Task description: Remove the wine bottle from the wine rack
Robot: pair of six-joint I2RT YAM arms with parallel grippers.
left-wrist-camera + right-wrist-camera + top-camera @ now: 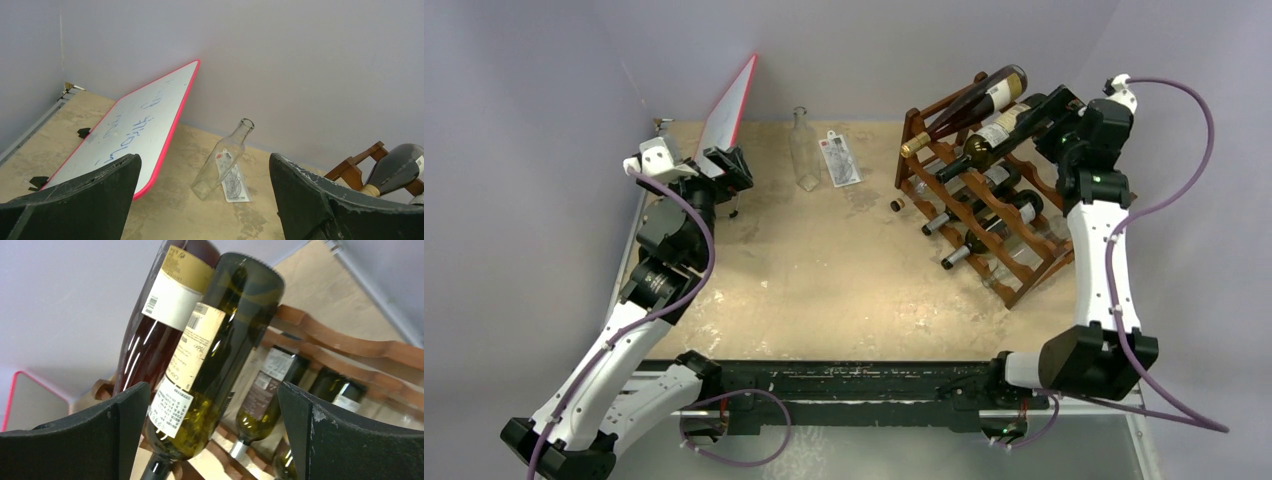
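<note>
At the far-left corner the left gripper [727, 168] hangs with its jaws spread wide and nothing between them, facing a red-framed whiteboard [135, 125] propped against the back wall. Its blue handwriting is too faint to read. Along the far edge, near the middle, stands an empty clear bottle [803, 150] with a printed card [840, 160] just beside it, its text too small to make out, and a cork [896, 205] lies further right. The wine rack [345, 342] fills the far-right corner. On its top tier the wine bottle [220, 355], green glass with a cream label, lies tilted against a dark red bottle [160, 315]. The right gripper [212, 390] reaches toward the green bottle's body, jaws well apart and not yet clamped. The likely trouble is that smooth round glass may slip in a light pinch, or that lifting may drag the touching neighbour off its rail. Both labels show barcodes and fine print, none of it legible.
</note>
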